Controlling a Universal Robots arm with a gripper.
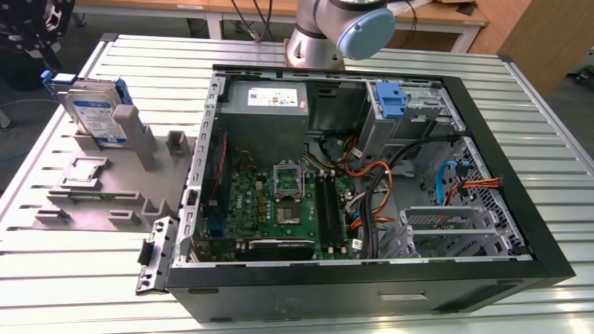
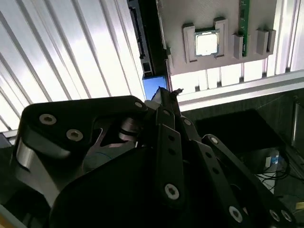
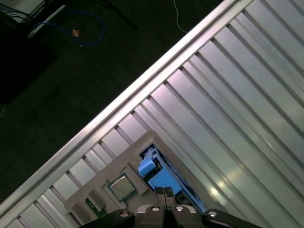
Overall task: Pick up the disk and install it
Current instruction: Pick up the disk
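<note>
The disk [image 1: 97, 115], a silver drive with a white-and-blue label in a blue bracket, stands on edge in a grey holder [image 1: 125, 205] at the exterior view's left. My gripper [image 1: 39, 59] hangs just above the disk's top, at the upper left corner of that view. In the first wrist view the fingertips [image 3: 159, 192] sit pressed together over the blue bracket of the disk [image 3: 159, 176], and my gripper [image 3: 164, 191] looks shut with nothing between them. The second wrist view shows my gripper [image 2: 168, 97] beside the blue edge of the disk [image 2: 154, 88].
A small square silver chip [image 1: 83, 170] [image 2: 207, 43] [image 3: 122, 187] lies in a recess of the grey holder. The open computer case [image 1: 519, 243] fills the table's middle and right, with a blue-bracketed bay [image 1: 390, 101] at the back. The arm's base [image 1: 334, 31] stands behind it.
</note>
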